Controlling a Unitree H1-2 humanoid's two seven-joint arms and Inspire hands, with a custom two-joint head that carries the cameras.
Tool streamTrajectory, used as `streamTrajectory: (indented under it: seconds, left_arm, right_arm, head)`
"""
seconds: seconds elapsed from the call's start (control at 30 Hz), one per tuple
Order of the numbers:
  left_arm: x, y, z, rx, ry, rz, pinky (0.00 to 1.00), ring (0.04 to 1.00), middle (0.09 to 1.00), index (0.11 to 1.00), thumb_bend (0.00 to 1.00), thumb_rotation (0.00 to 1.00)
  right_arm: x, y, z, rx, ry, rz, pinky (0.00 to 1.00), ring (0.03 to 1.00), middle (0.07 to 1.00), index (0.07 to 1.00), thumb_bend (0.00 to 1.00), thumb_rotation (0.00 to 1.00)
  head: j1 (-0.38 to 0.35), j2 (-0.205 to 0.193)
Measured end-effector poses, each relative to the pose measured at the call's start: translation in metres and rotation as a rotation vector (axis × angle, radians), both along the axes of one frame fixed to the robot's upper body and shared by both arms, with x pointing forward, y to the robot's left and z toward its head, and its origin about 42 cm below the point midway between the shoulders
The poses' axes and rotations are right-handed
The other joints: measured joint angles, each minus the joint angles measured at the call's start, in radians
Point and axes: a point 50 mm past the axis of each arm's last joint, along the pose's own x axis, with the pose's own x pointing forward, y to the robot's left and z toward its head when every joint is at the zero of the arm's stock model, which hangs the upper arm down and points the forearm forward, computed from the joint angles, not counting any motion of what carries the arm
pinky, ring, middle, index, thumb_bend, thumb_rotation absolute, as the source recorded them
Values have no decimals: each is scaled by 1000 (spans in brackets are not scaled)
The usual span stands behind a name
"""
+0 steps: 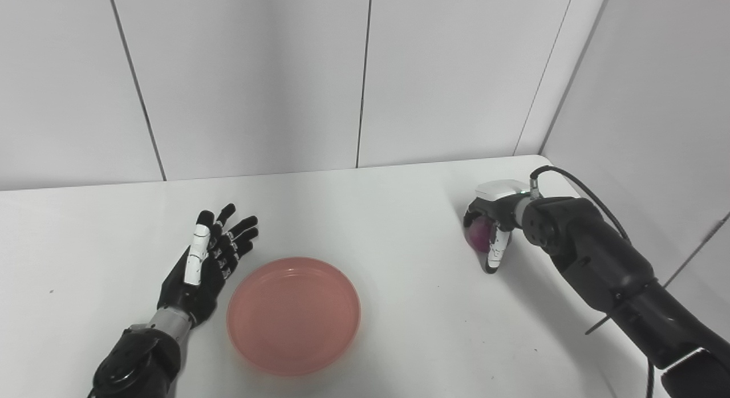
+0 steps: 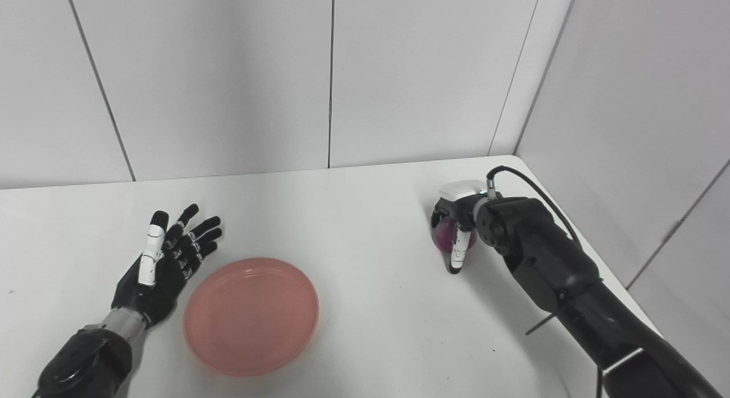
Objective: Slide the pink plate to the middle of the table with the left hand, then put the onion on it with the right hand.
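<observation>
While my left robot hand [image 1: 206, 260] lies flat on the table [image 1: 388, 215] with fingers spread, holding nothing, the pink plate [image 1: 293, 316] sits just beside it at its three o'clock. Over at the plate's two o'clock, well apart, my right robot hand [image 1: 491, 230] is curled around the purple onion [image 1: 479, 234], down at the table.

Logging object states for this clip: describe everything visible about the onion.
The onion is small, round and purple-red with a smooth, slightly glossy skin. It sits low at the table's far right, near the corner wall. The right hand is curled over it, fingers closed around its sides, hiding most of it. It is well apart from the pink plate.
</observation>
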Motion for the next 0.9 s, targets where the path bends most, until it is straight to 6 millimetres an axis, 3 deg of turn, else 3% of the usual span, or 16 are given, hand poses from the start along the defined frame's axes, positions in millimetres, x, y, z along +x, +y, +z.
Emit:
streamTrajectory:
  seconds: [0.13, 0.3, 0.9]
  left_arm:
    - [0, 0, 0, 0, 0, 0, 966, 908, 878, 993, 828, 943]
    - [0, 0, 0, 0, -1, 0, 958, 911, 883, 992, 828, 943]
    - [0, 0, 0, 0, 0, 0, 960, 906, 878, 990, 827, 939]
  right_arm:
    - [0, 0, 0, 0, 2, -2, 635, 775, 829, 777, 1000, 132]
    - [0, -1, 1, 1, 7, -4, 632, 708, 760, 764, 949, 110]
    - [2, -4, 1, -13, 1, 11, 491, 559, 633, 689, 879, 157]
  head:
    - [0, 0]
    - [2, 3]
    - [3, 6]
